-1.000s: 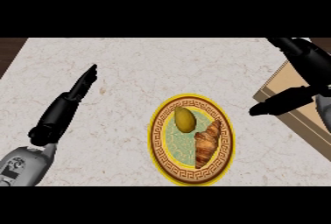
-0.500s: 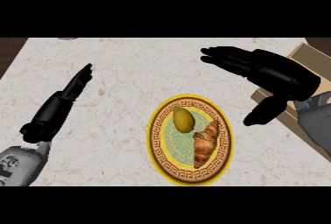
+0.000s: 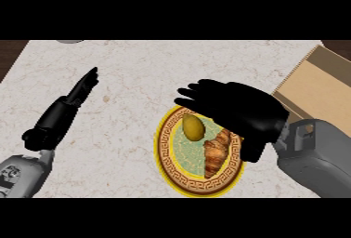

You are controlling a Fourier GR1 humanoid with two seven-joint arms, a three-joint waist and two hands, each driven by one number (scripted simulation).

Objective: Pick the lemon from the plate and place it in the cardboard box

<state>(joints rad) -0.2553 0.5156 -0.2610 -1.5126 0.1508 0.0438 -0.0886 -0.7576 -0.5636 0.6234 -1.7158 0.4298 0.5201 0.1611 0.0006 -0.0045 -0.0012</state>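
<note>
Right hand (image 3: pixel 237 111) hovered open, fingers spread, over the plate (image 3: pixel 171 174)'s upper right edge, with the lemon (image 3: pixel 193 127) lying just below its fingertips, long axis roughly up-down in view, far nearer it than the open left hand (image 3: pixel 68 104).

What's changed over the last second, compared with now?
The right hand swung left from beside the box to above the plate's upper right, fingers open, holding nothing. Lemon, croissant and the resting left hand stayed put.

lemon (image 3: pixel 193 127) left of croissant (image 3: pixel 218 154), on plate (image 3: pixel 168 155)
</note>
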